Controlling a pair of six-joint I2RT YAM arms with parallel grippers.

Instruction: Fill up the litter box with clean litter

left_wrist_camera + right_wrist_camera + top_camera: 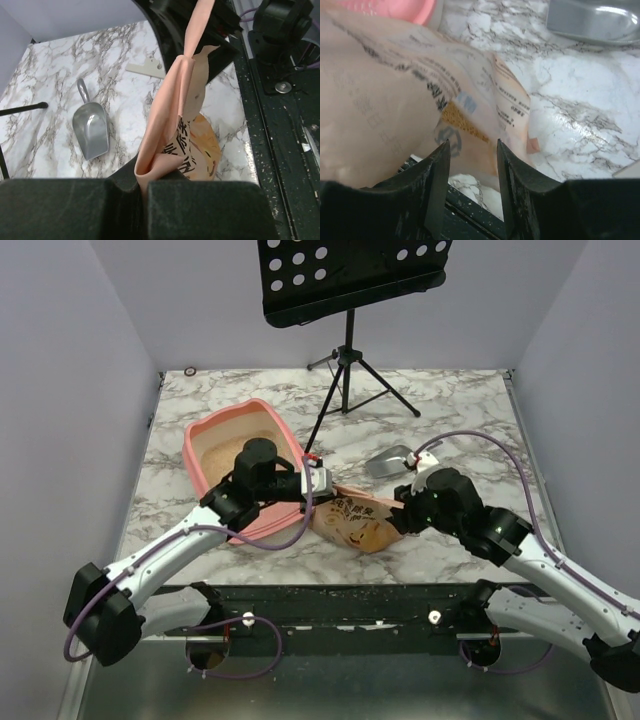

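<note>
The salmon-pink litter box (203, 432) lies left of centre with beige clean litter (232, 452) covering its floor. An orange-tan printed bag (358, 524) lies between my arms, right of the box. My left gripper (322, 482) reaches over the box's right rim and is shut on a folded edge of the bag (170, 125); its jaws (142, 184) pinch the fold. My right gripper (402, 512) is at the bag's right end. In the right wrist view it (472, 150) is open, with the bag (395, 95) just beyond the tips.
A metal scoop (390, 462) lies on the marble table behind the bag; it also shows in the left wrist view (91, 129) and the right wrist view (595, 20). A black music stand's tripod (347, 370) stands at the back. The black base rail (340, 602) runs along the near edge.
</note>
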